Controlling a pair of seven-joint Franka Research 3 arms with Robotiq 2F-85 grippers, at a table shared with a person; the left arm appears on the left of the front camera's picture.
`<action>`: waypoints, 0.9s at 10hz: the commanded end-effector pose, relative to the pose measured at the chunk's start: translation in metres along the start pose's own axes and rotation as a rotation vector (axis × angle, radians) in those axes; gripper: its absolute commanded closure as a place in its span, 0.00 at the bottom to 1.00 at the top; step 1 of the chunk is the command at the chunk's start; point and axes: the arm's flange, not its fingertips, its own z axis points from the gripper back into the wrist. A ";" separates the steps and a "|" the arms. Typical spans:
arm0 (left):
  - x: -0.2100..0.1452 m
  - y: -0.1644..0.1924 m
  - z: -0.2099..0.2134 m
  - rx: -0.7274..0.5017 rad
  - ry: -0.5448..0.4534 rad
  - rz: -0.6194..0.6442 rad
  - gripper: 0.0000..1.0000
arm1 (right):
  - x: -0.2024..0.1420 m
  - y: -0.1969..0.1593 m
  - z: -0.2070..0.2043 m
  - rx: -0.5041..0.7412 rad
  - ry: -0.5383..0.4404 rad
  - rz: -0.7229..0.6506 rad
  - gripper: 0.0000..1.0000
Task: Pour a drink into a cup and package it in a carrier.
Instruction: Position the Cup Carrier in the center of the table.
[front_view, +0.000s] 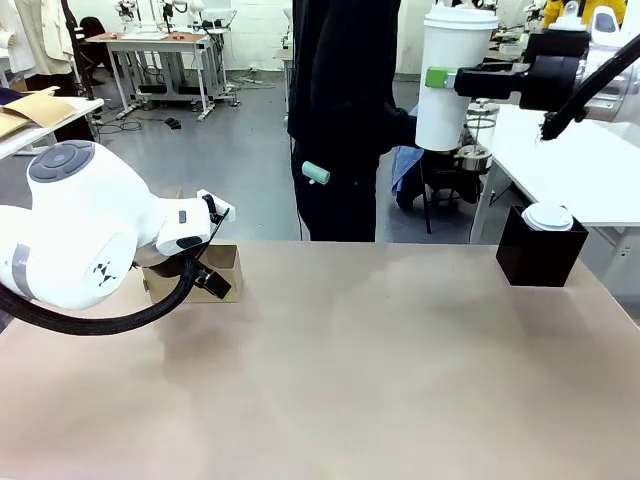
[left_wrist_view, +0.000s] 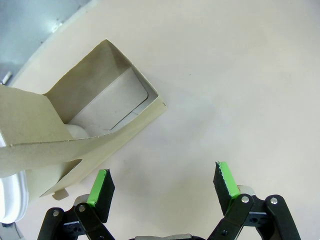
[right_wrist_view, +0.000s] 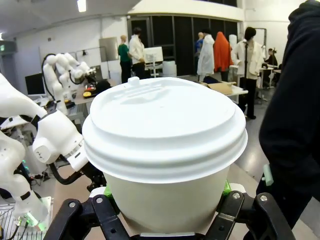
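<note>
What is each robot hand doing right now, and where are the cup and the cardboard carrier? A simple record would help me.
right gripper: shut on the cup, holding it high toward the far right
cup: white, upright, lid on
left gripper: open, empty, over the table beside the carrier
carrier: brown cardboard, on the table's left side; the pocket seen from the left wrist looks empty
black box: far right of the table, a white lid on top
person: standing at the far side, in dark clothes

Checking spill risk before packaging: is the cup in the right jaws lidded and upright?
Lidded and upright. A white lid sits on the cup, whose sides stand vertical in the front view while the right jaws grip them.
</note>
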 end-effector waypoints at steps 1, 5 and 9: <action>0.000 0.000 0.000 -0.001 0.000 0.001 0.00 | 0.002 0.002 0.000 -0.007 0.001 0.016 0.19; 0.000 0.000 0.000 -0.001 0.000 0.001 0.00 | 0.002 0.002 0.000 -0.007 0.001 0.016 0.19; 0.012 0.014 0.055 -0.009 0.088 0.081 0.00 | 0.002 0.002 0.000 -0.007 0.001 0.016 0.19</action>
